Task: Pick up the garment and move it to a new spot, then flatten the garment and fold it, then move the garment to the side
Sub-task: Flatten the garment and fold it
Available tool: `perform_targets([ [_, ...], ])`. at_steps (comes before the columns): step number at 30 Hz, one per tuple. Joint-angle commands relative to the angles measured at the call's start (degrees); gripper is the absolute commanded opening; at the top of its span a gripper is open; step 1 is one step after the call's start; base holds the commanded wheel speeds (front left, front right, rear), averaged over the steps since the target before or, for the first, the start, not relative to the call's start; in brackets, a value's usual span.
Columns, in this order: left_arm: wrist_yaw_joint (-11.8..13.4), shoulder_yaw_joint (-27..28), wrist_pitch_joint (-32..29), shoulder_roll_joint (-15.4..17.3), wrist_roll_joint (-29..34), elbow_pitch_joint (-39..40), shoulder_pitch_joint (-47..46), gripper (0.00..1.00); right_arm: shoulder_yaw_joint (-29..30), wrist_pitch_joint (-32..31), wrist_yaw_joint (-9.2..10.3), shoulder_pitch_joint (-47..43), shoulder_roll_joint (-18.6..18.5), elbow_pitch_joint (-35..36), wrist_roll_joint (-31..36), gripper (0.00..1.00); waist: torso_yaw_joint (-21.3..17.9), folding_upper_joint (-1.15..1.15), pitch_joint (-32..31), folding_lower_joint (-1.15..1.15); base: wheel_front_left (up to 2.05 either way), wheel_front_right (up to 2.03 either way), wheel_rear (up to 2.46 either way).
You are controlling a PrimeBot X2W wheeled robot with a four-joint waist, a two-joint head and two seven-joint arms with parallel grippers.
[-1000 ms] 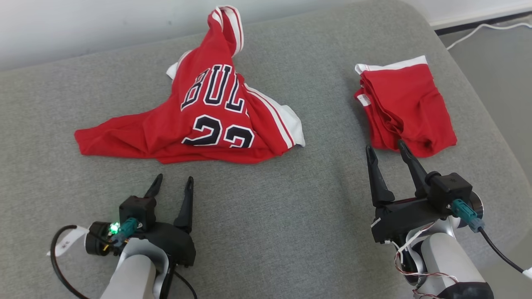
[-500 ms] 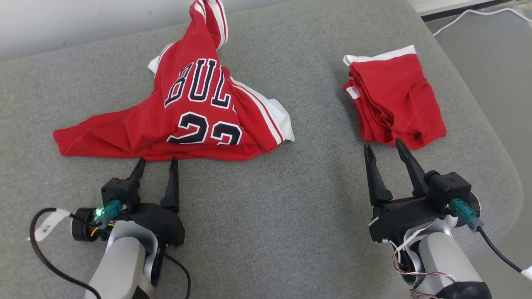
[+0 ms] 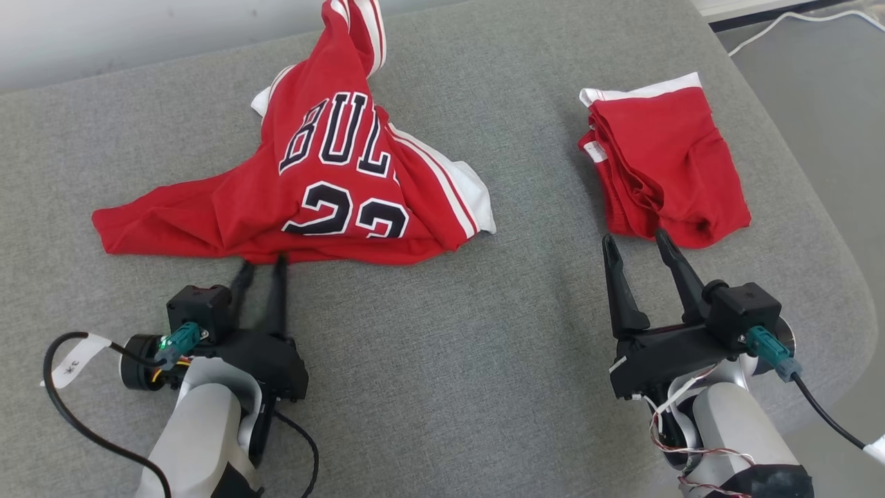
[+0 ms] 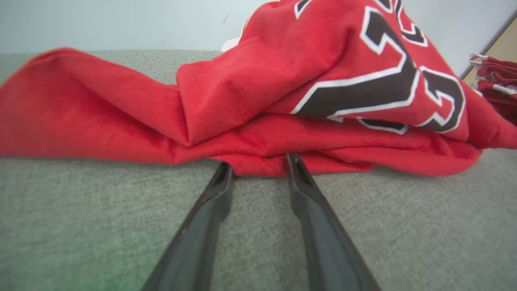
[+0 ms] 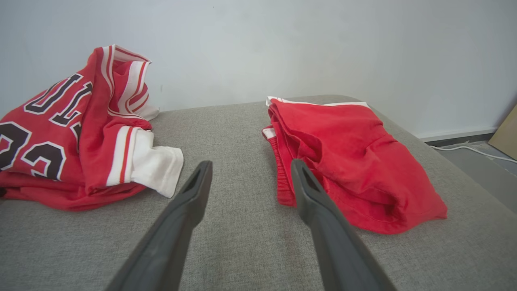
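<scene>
While the crumpled red jersey point(image 3: 332, 187) lies bunched on the woven grey cushion point(image 3: 449, 332), its soft hem touches the parted fingertips of the left gripper point(image 3: 263, 261) | right gripper point(image 3: 631, 236): long tapered fingers spread, empty | folded red shorts point(image 3: 671, 166) just beyond its tips

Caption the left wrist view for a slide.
Left gripper, jaws apart, at the near edge of a red jersey on grey cushion.

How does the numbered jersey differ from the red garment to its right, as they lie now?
The jersey lies crumpled and spread wide, one end bunched upward; the folded garment sits as a compact stack. The jersey carries black lettering and numbers; the folded garment is plain. Both are red with white trim, on the grey cushion.
</scene>
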State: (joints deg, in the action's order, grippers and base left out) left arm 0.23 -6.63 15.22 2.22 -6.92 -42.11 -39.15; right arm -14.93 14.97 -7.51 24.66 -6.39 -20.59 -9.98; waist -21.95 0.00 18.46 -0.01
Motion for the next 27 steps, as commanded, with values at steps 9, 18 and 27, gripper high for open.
perform_targets([
  [9, -0.12, -0.01, -0.07, 1.00, -1.01, 6.06, 2.37, 0.00, 1.06, 0.29, 0.04, -0.56, -0.62, -0.50, 0.21, 1.00, 3.79, 0.00, -1.85, 0.01, 0.00, 0.00, 0.00],
  [18, 0.50, 2.21, -0.05, 0.80, 1.38, 19.30, 6.91, 0.00, 1.26, 0.29, 0.04, -2.61, -1.00, -2.35, 0.20, 1.00, 12.90, 0.00, -6.61, 0.01, 0.00, 0.00, 0.00],
  [27, 0.83, 7.41, -0.04, 2.69, 3.86, 28.71, 10.92, 0.00, 1.74, 0.29, 0.04, -4.80, -0.04, -3.89, 0.12, 1.00, 20.96, 0.00, -10.14, 0.01, 0.00, 0.00, 0.00],
])
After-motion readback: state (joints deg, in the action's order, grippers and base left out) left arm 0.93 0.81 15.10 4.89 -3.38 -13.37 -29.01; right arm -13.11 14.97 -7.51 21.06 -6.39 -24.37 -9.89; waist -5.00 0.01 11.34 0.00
